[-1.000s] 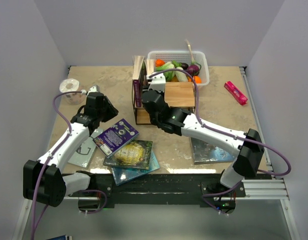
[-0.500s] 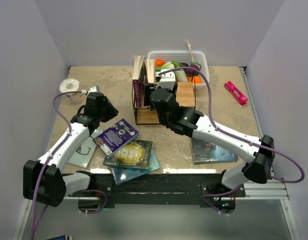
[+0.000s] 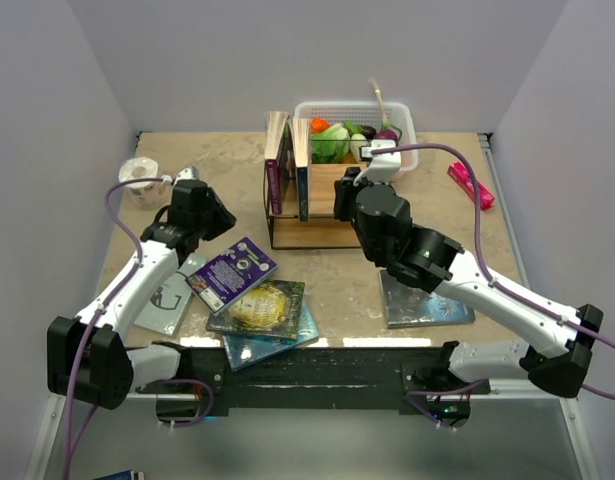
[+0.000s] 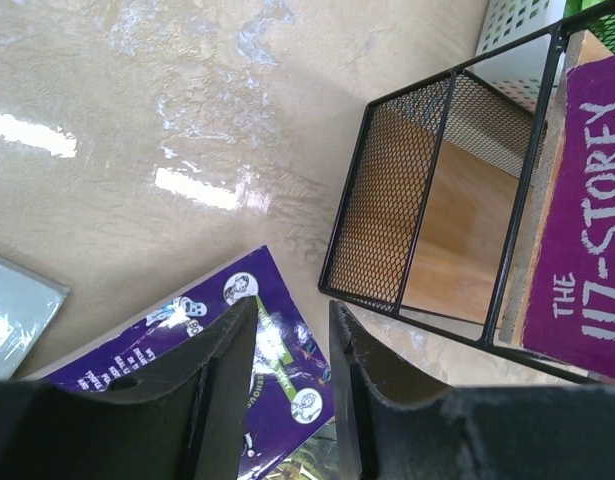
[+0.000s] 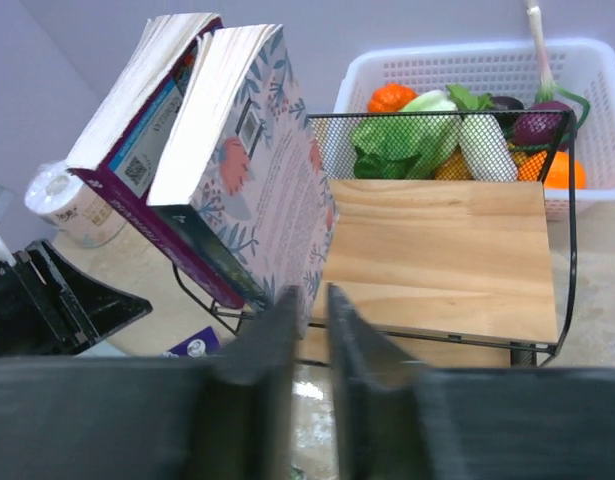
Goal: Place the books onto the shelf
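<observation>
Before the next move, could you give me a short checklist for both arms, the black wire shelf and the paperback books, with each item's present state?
1. Purple-spined book and floral-covered book stand inside the black wire shelf: ok.
2. Right gripper clear of the floral-covered book: cannot tell; its fingertips sit by the lower corner.
3. Left gripper open and empty: ok.
4. Bare light wooden board beside the standing books: ok.
5. All books shelved: not ok; the purple paperback with white circles and the green-gold paperback lie on the table.
</observation>
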